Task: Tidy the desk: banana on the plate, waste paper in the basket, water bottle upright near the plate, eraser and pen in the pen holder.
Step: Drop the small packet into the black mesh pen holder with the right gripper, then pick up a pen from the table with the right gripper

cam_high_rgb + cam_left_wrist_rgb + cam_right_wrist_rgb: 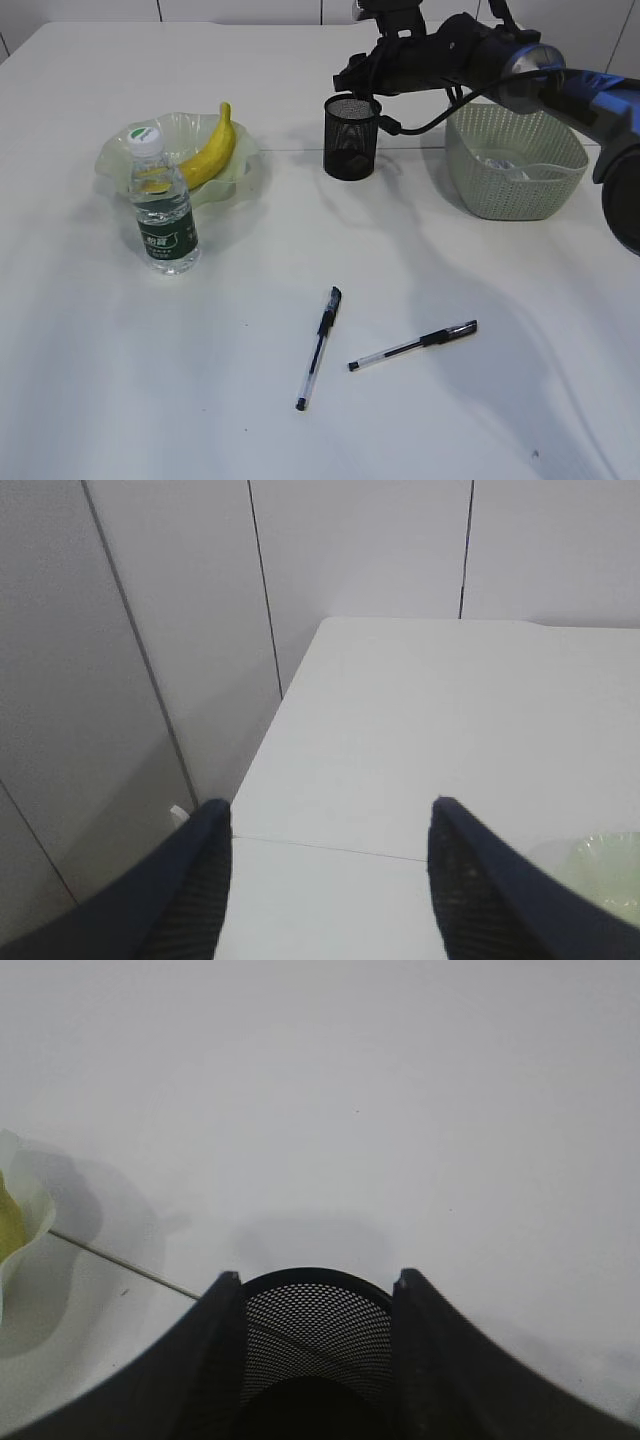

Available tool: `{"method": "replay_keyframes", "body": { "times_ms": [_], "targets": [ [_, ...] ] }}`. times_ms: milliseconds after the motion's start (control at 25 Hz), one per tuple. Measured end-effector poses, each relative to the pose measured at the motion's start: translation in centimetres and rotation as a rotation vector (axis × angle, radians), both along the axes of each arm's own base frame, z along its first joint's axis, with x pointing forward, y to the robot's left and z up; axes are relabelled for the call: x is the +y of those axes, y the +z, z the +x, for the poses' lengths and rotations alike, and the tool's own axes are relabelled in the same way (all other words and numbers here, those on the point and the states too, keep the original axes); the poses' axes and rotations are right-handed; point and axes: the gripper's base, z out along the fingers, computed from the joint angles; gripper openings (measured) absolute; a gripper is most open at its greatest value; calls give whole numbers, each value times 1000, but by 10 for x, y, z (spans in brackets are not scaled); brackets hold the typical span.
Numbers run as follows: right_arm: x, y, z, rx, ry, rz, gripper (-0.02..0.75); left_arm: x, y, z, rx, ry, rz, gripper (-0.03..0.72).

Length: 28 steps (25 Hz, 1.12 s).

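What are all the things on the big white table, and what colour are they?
banana: one, yellow, lying in the plate
plate: one, pale green, wavy rim, far left
water bottle: one, clear with dark green label, upright in front of the plate
pen holder: one, black mesh, far middle
basket: one, grey-green, far right, something pale inside
pens: two, black and clear, lying on the near desk
right gripper: one, black, jaws apart over the pen holder
left gripper: one, black, jaws apart and empty, near the desk corner
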Motion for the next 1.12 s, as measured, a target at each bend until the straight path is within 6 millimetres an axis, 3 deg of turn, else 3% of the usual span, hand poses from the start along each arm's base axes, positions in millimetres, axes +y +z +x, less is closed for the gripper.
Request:
{"method": "replay_keyframes", "body": {
  "times_ms": [320,440,680,800,960,1120],
  "targets": [
    [0,8,-1,-19,-3,4,358,0,0,0,0,1,0,432],
    [-1,32,-4,-61,-3,14,358,0,0,0,0,1,0,431],
    [-3,102,-22,-151,22,34,358,2,0,-1,7,22,3,431],
    [-3,122,-35,-116,66,-4,358,6,-1,-2,20,69,8,431],
    [-6,128,-53,19,138,-138,358,10,-3,-4,35,121,12,431],
    [-14,113,-68,237,198,-305,358,11,-3,-5,38,132,12,431]
  ]
}}
